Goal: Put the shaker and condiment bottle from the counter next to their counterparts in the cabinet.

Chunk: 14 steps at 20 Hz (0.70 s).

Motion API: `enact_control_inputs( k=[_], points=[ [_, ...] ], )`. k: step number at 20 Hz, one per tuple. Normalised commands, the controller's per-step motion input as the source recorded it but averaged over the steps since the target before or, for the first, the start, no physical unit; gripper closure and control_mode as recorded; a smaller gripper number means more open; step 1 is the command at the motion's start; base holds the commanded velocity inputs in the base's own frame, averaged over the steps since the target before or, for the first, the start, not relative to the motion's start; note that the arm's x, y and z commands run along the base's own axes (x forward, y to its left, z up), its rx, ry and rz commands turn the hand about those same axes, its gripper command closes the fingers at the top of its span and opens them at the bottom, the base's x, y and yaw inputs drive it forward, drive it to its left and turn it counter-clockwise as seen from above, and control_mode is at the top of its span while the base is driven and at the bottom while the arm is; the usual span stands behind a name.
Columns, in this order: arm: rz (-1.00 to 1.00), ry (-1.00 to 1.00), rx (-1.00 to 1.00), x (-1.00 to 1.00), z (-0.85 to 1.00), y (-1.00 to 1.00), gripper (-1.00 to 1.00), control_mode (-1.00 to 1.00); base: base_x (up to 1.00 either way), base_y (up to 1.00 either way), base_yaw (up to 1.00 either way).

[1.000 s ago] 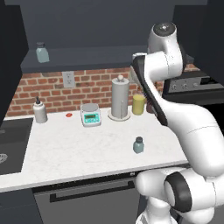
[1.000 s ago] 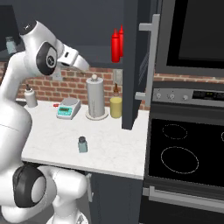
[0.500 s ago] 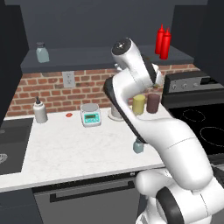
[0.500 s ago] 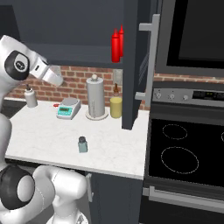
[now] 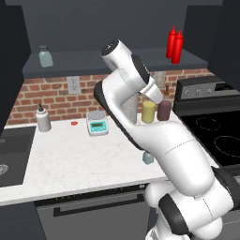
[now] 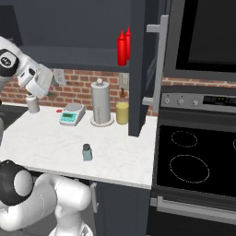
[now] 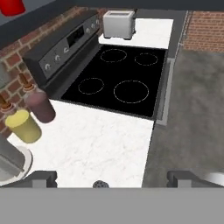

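Observation:
The shaker (image 6: 86, 152), a small blue-grey jar with a dark cap, stands on the white counter (image 6: 41, 138) near its front edge. In the hand view its cap (image 7: 101, 184) peeks up at the bottom, between the fingertips. My gripper (image 7: 114, 177) is open and empty, hanging well above the counter and the shaker. Two red cone-nozzle bottles (image 5: 174, 44) stand side by side on the cabinet shelf (image 5: 117, 61), at its right end. A matching blue-grey jar (image 5: 45, 56) sits at the shelf's left end. My arm (image 5: 140, 126) hides part of the shaker (image 5: 148, 158) in the left base view.
A yellow jar (image 7: 24, 127) and a maroon jar (image 7: 39, 107) stand by the brick wall, beside a paper towel roll (image 6: 101, 102). A scale (image 5: 97, 123), a white pump bottle (image 5: 43, 119), the sink (image 5: 9, 154), the black stove (image 7: 118, 81) and a toaster (image 7: 118, 22) surround the counter.
My arm has swung away from the right end of the cabinet shelf, leftward and down over the counter. The jaws stayed open. The bottles and shaker have not moved.

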Motion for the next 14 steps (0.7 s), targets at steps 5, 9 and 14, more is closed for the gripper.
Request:
enact_control_inputs(
  k=[5, 9, 14],
  points=[
    [-0.39, 0.00, 0.14, -0.18, -0.28, 0.09, -1.00, -1.00, 0.00, 0.00, 0.00],
    [-0.26, 0.00, 0.07, -0.28, -0.54, 0.00, -1.00, -1.00, 0.00, 0.00, 0.00],
    [-0.05, 0.00, 0.00, -0.19, -0.53, -0.04, -1.00, -1.00, 0.00, 0.00, 0.00]
  ],
)
